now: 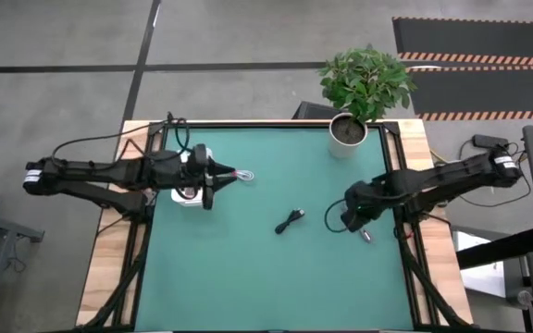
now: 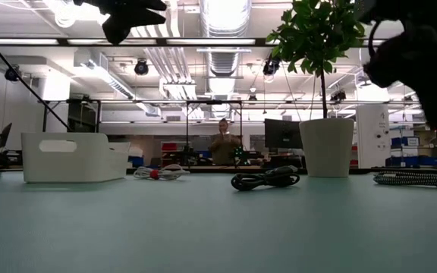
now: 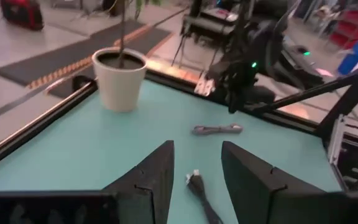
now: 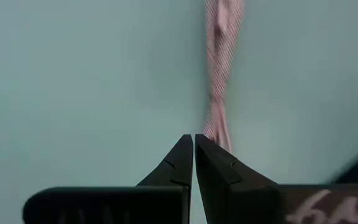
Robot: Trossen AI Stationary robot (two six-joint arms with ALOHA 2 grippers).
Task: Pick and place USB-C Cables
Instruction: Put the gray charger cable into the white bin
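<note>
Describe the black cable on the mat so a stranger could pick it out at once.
Start at the potted plant at the far edge of the green table, then look toward the middle of the mat. The black cable lies there alone as a short coiled bundle. It is the only dark one: the white cable with a red tie lies by the left gripper.

potted plant (image 1: pixel 364 92), white tray (image 2: pixel 73 158), person (image 2: pixel 223 144) in background

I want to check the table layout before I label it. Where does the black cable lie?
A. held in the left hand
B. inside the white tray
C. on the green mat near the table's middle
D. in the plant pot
C: the black cable lies loose on the green mat, apart from both hands.
</note>
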